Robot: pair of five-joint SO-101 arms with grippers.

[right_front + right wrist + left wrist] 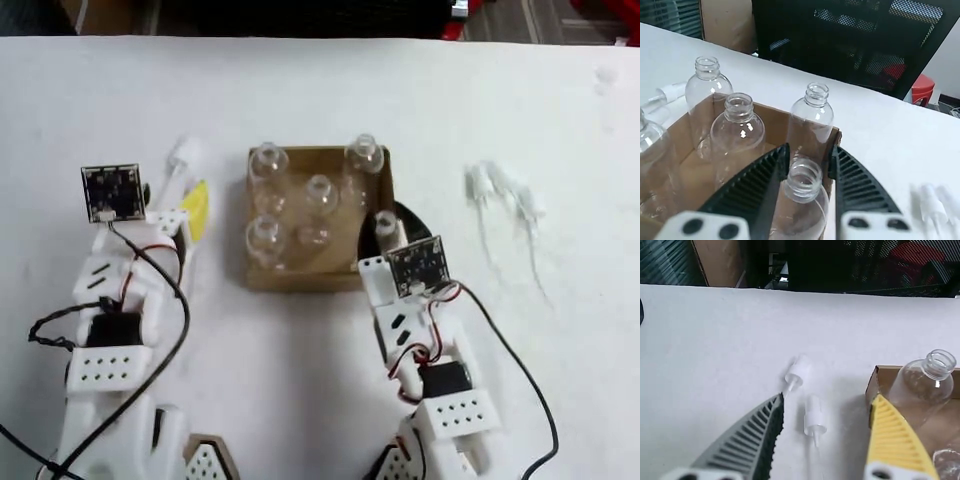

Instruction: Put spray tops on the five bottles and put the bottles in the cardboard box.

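Two claws: your right claw (809, 160) is narrow, gripping a capless bottle (804, 187) by its neck; your left claw (828, 399) is wide and empty.
Between left jaws: spray tops (814, 415) on the desk (715, 340).
Beyond right claw: four bottles (737, 132), capless, in the cardboard box (300, 278).
Risk: if you leave this one in the box uncapped, crowded necks could block fitting tops.

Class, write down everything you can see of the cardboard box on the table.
The cardboard box is a shallow, brown, open-topped tray of plain card, roughly square, lying flat on the white table between the two arms. Four clear, uncapped bottles stand upright inside it. A fifth bottle stands at its right wall, at the right gripper; it too is inside.
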